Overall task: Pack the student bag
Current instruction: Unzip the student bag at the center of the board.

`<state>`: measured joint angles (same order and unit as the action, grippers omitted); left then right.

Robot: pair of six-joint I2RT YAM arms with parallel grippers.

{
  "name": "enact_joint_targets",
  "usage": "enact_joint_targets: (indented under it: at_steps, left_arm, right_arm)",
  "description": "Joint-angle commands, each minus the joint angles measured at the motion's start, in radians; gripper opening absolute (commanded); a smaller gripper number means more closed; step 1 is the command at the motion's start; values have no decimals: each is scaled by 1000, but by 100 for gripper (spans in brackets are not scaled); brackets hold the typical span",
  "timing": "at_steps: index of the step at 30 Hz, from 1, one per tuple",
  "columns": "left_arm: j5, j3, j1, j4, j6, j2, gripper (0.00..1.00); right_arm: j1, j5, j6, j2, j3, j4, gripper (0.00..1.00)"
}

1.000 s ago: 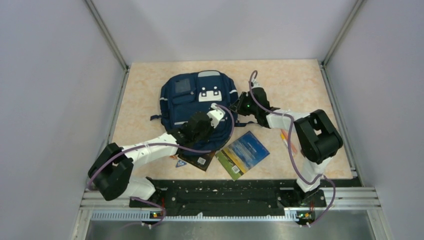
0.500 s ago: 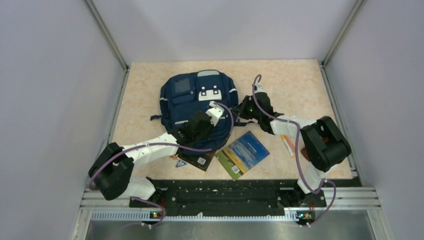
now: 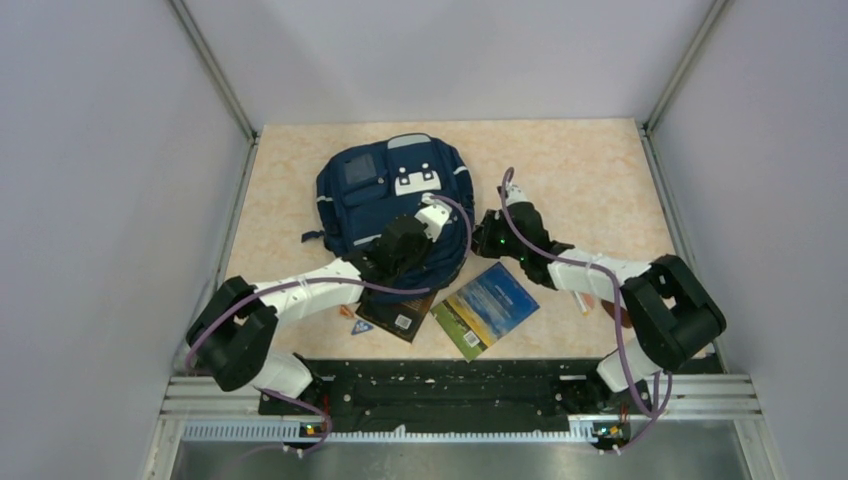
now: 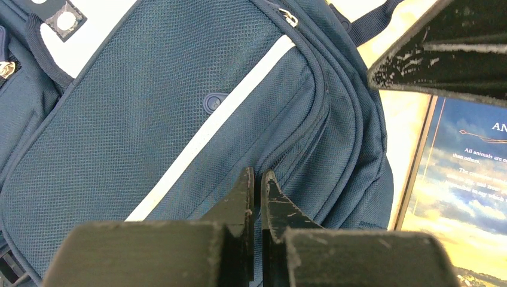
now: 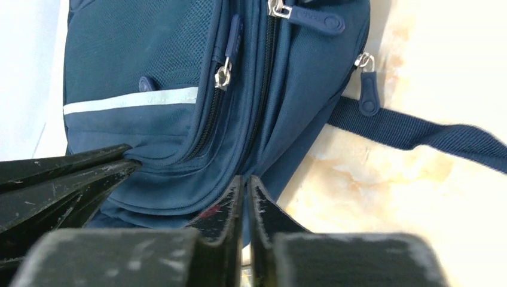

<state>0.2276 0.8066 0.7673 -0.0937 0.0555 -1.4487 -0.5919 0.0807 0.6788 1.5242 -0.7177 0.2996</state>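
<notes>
The student bag (image 3: 390, 200) lies flat on the bench (image 3: 600, 170), left of centre and toward the back. Its front pockets face up and its white patch (image 3: 415, 183) sits near the far end.

My left arm stretches over the bag's near edge. My left pincer (image 4: 255, 177) is pressed together, with the tips down on the navy cloth at a zip seam on the bag's right side. They sit just beside the pale stripe (image 4: 209, 122) that slants across the pocket. The tips touch the fabric, but I cannot tell whether any cloth is nipped between them.

A dark book (image 3: 402, 318) lies on the bench, partly hidden by that forearm and the bag's near edge. Just right of it lies a book with a sky cover (image 3: 488, 305), turned at an angle and close to the bag's rim.

My right pincer (image 5: 244, 181) stands at the bag's right flank. It is also pressed tight together, with the tips beside the bag's side, well above the bench. I cannot tell whether it has fabric in it. In its own camera my left pincer shows at lower left against the same side of the bag, so the two are near each other. A silver zip pull (image 5: 223, 76) hangs above my tips, and a navy strap (image 5: 418, 134) trails over the bench to the right.
</notes>
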Motion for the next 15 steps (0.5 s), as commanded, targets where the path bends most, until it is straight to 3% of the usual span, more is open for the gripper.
enact_joint_targets:
  at_steps: [1,4,7,12,15]
  left_arm:
    - [57,38,-19,-48,1,73,0]
    - [55,30,-20,-41,4,114,0]
    - [43,51,-24,-12,7,138,0]
    - [33,102,-34,56,27,139,0]
    - [38,117,-39,73,27,141,0]
  right_arm:
    - [60,67,-162,-22,-62,48,11]
    - [114,140,-279,5,-77,120,28]
    - [116,178,-440,38,-106,153,38]
    - [116,221,-607,54,-101,271,48]
    - [116,217,-706,88,-133,258,50]
